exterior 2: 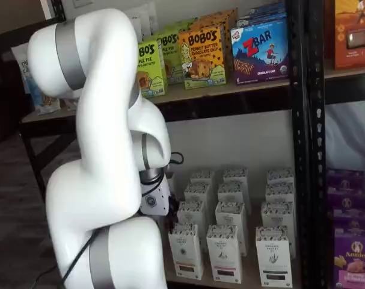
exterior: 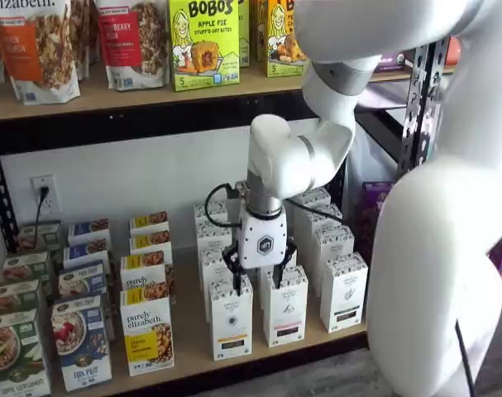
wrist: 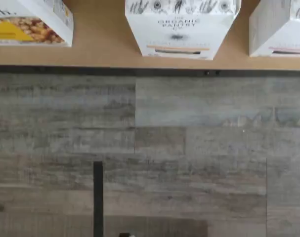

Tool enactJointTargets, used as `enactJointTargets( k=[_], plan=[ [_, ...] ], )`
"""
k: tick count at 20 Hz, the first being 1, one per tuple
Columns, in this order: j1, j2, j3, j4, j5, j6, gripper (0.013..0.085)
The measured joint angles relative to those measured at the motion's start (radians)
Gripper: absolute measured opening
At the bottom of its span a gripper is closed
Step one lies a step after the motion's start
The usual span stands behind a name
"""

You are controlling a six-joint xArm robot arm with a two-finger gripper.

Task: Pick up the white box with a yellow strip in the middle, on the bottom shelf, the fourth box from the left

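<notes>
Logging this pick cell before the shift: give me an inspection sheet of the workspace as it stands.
Surface: bottom shelf, light wood, black front rail.
Job's things: white box with yellow strip, upright in front row, not gripped.
Clutter: purely elizabeth box beside it; same-shaped white cartons around it.
Grippers: hand open, fingers hanging in front of the white box.
Cables: black cable looped at the wrist.
Surroundings: Bobo's boxes on the upper shelf; wall outlet.

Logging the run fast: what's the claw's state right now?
Claw: open, holding nothing, fingers spread in front of the front-row white box.
</notes>
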Motion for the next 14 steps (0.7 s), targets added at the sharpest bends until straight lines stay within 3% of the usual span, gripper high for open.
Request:
enactJointTargets(
  k=[9,14],
  plan=[
    [-0.019,0.113,-0.077,-0.005,-0.025,-0.017,0.085],
    [-0.022,0.182,-0.131,-0.041,-0.057,0.012,0.085]
  ],
)
